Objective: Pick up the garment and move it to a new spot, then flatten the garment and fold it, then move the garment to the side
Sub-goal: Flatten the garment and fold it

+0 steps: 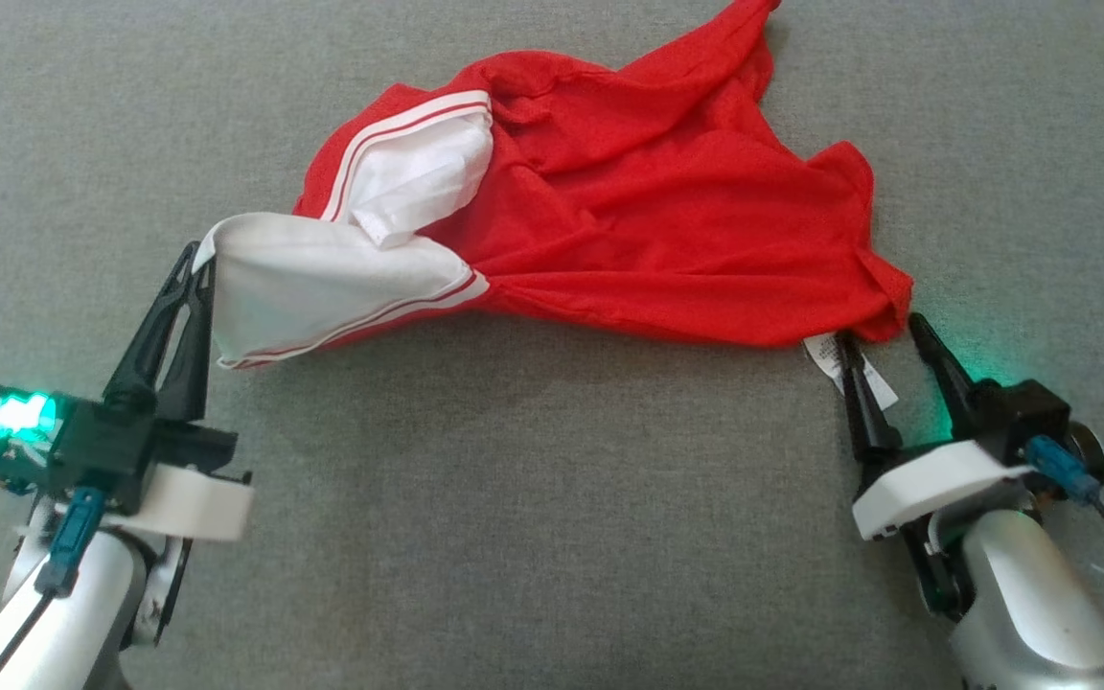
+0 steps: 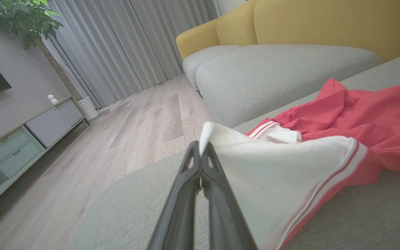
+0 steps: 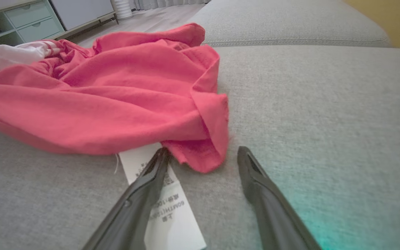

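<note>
Red garment [image 1: 657,211] crumpled on grey cushion [image 1: 514,527] | left end effector [image 1: 199,257] pinching garment | right end effector [image 1: 880,327] spread, finger over label [image 3: 175,211]

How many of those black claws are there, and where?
2. The left gripper is shut on a white corner of the garment, lower left; the right gripper stands open at its red hem, beside the label.

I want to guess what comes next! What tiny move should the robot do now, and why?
Probably slide the right fingers forward and close them on the garment corner: they stand open at it, while the left fingers pinch the white end, so both ends could be pulled flat.
</note>
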Tool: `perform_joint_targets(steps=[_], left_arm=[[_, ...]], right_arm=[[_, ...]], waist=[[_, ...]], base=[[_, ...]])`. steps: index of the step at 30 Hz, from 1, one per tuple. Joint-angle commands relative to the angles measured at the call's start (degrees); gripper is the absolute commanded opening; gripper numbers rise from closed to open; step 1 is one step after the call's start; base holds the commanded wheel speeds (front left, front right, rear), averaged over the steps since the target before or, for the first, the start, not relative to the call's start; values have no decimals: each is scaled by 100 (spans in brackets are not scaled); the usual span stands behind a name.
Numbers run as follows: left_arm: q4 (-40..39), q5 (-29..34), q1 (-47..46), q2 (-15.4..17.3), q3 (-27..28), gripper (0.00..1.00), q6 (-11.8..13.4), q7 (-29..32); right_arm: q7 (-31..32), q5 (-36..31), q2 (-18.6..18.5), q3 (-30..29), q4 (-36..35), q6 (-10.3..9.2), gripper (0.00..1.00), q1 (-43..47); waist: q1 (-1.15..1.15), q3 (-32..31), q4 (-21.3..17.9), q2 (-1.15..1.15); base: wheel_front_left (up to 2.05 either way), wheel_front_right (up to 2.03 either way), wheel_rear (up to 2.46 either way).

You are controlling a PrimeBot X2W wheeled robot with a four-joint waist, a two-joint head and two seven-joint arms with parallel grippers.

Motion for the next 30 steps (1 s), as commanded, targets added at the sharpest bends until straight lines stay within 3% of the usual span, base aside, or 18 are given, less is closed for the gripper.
perform_joint_targets(steps=[1,3,7,12,13,21,30], left_arm=[[-164,-34,-146,258,262,0,41,-39],[-162,-43,-150,275,262,0,35,-41],[-147,-69,-145,327,282,0,23,-47],[-112,-101,-119,376,295,0,21,-55],[-112,-106,-104,383,300,0,31,-52],[-271,-138,-49,530,385,0,45,-113],[-1003,-362,-420,936,794,0,-210,-326]], right_arm=[[-22,53,-19,179,-69,-5,100,-78],[-22,141,-28,331,13,-5,97,-115],[-22,388,-70,628,139,-5,81,-152],[-22,722,-120,885,196,-5,5,-42],[-22,777,-136,938,182,-5,0,2],[-22,863,-553,892,-546,-5,0,372],[-13,987,-1540,-229,-2296,-5,0,715]], waist=[[0,-5,11,0],[0,-15,26,0],[0,-29,49,0],[0,-107,44,0],[0,-136,33,0],[0,-463,-101,0],[0,-889,-321,0]], base=[[0,0,0],[0,0,0],[0,0,0],[0,0,0],[0,0,0],[0,0,0],[0,0,0]])
